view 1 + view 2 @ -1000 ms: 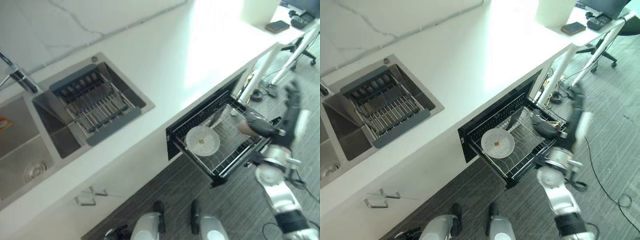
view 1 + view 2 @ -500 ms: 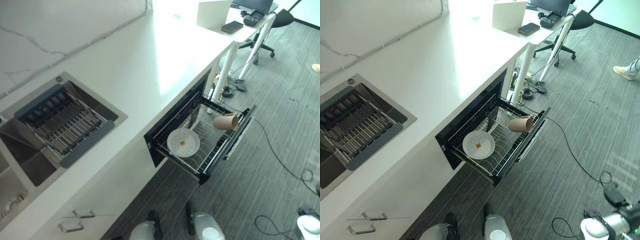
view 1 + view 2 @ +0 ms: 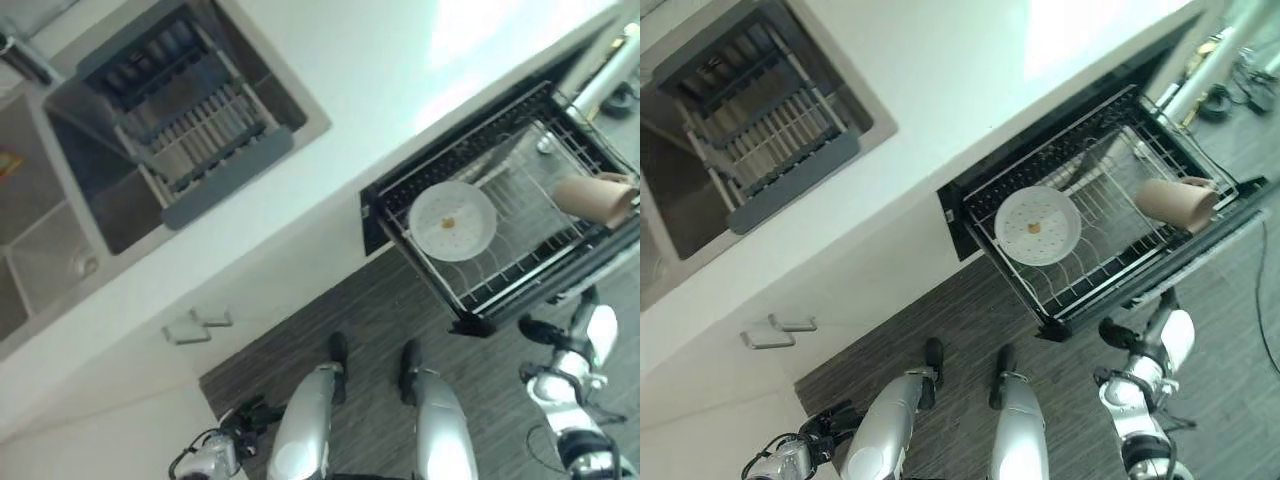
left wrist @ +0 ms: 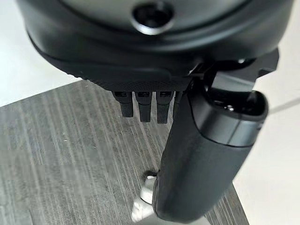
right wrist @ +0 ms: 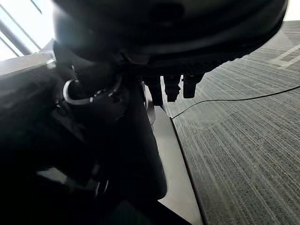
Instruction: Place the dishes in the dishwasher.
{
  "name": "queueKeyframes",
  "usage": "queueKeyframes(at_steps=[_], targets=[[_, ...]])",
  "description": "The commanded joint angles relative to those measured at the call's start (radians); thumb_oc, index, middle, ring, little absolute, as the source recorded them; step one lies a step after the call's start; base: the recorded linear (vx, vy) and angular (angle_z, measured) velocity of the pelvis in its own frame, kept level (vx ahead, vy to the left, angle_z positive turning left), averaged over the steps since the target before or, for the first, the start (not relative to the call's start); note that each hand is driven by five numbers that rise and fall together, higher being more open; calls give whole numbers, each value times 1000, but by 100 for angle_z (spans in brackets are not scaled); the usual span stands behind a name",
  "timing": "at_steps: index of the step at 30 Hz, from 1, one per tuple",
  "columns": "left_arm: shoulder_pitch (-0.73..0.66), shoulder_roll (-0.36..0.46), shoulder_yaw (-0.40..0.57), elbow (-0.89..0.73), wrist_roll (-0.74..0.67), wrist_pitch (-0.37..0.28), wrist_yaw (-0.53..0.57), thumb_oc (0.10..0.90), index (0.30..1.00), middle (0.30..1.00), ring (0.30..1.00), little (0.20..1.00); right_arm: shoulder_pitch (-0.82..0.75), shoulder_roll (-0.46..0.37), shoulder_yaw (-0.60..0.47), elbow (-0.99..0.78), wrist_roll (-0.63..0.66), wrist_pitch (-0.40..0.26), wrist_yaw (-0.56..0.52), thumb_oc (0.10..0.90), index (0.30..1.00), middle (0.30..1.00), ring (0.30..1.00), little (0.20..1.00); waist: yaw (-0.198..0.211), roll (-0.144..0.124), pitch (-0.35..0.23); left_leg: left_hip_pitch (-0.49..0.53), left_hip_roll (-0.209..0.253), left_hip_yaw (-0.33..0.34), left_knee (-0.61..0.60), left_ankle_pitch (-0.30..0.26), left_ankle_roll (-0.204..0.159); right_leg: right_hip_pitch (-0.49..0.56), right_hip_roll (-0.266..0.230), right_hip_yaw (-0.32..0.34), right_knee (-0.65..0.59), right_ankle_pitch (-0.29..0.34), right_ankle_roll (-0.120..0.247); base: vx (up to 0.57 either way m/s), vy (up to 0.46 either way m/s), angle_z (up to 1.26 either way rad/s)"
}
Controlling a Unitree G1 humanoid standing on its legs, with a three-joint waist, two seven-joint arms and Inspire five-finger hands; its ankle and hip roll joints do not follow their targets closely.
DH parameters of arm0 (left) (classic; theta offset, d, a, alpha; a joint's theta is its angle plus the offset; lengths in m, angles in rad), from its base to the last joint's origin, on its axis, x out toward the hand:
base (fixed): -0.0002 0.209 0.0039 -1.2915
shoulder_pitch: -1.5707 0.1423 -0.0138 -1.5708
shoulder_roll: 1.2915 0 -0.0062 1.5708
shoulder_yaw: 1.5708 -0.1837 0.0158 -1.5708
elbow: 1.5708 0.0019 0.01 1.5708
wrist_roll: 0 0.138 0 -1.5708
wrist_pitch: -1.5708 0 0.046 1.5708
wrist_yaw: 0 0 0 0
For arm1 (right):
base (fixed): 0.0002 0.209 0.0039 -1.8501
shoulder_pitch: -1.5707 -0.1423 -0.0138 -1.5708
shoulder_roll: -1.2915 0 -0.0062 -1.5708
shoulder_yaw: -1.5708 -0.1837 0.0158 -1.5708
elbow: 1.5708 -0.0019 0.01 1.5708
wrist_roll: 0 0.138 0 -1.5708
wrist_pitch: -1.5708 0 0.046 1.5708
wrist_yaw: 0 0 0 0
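The dishwasher's wire rack [image 3: 500,285] is pulled out below the counter. A white plate [image 3: 452,221] with a small brown speck stands in it toward the sink side. At the rack's far end a tan cup [image 3: 592,199] lies on its side, with nothing touching it. My right hand [image 5: 169,88] hangs low over the grey floor in front of the rack, fingers relaxed and holding nothing; its arm [image 3: 568,365] is at the lower right. My left hand [image 4: 145,104] hangs open above the floor, thumb out, empty, and it shows small at the lower left [image 3: 205,458].
The white counter [image 3: 360,90] runs above the rack. A steel sink [image 3: 90,210] holds a grey drying rack [image 3: 190,140], with a tap [image 3: 22,55] behind it. A cupboard handle [image 3: 195,326] sits below the sink. The open dishwasher door [image 3: 1200,262] juts out over the floor.
My right hand let go of the tan cup, which now lies in the rack, and dropped down to the floor side. The camera has swung, so the whole scene has shifted.
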Motion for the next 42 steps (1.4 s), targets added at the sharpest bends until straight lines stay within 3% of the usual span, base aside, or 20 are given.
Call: queueKeyframes(at_steps=[1,3,7,11,16,19,26,35,42], targets=[[66,28,19,-2,40,-8,9,800,900,900,900,900,-29,-140,-11,-51,-38,-70,5,800,900,900,900,900,-6,25,-23,-18,40,-41,-25,-15,-21,8,18,6,141,-141,-13,95,42,35],[89,28,6,1,46,1,-13,800,900,900,900,900,-99,-183,19,-88,-84,-89,-14,800,900,900,900,900,24,31,-23,-63,16,-52,-20,-20,-25,-50,14,24,218,-197,-18,77,122,25],[96,28,7,0,68,2,-28,800,900,900,900,900,-176,-222,22,-118,-18,-74,-48,800,900,900,900,900,51,29,-23,-107,13,-61,1,-20,-20,-89,17,22,251,-204,-22,20,66,25],[90,24,-5,-7,80,-21,-43,800,900,900,900,900,-285,-263,37,-147,-54,-67,-65,800,900,900,900,900,86,26,-23,-142,5,-78,11,-20,-12,-115,14,14,271,-203,-21,26,48,16],[76,26,-17,-36,99,-49,-63,800,900,900,900,900,-423,-305,75,-193,-25,-56,-20,800,900,900,900,900,124,24,-23,-185,-7,-95,29,-17,-4,-144,8,4,291,-198,-16,11,55,12],[70,33,-40,-69,112,-95,-76,800,900,900,900,900,-603,-329,192,-193,-69,-35,18,800,900,900,900,900,169,32,-23,-213,-19,-113,32,-6,0,-153,-3,-11,293,-186,-12,11,72,20],[87,85,-89,-230,171,-221,-11,800,900,900,900,900,-826,-352,350,-240,-136,24,58,800,900,900,900,900,228,42,-23,-242,-34,-137,29,11,5,-146,-20,-35,298,-176,-6,7,80,9],[101,191,-79,-410,252,-244,140,800,900,900,900,900,-900,-357,357,-241,-88,21,64,800,900,900,900,900,284,23,-23,-260,-37,-158,30,20,5,-106,-32,-84,301,-179,4,-2,-8,11],[136,217,-25,-371,277,-249,197,800,900,900,900,900,-901,-344,362,-245,-81,29,85,800,900,900,900,900,312,7,-23,-252,-23,-170,17,33,-4,-65,-34,-118,290,-187,7,-11,-77,8]])
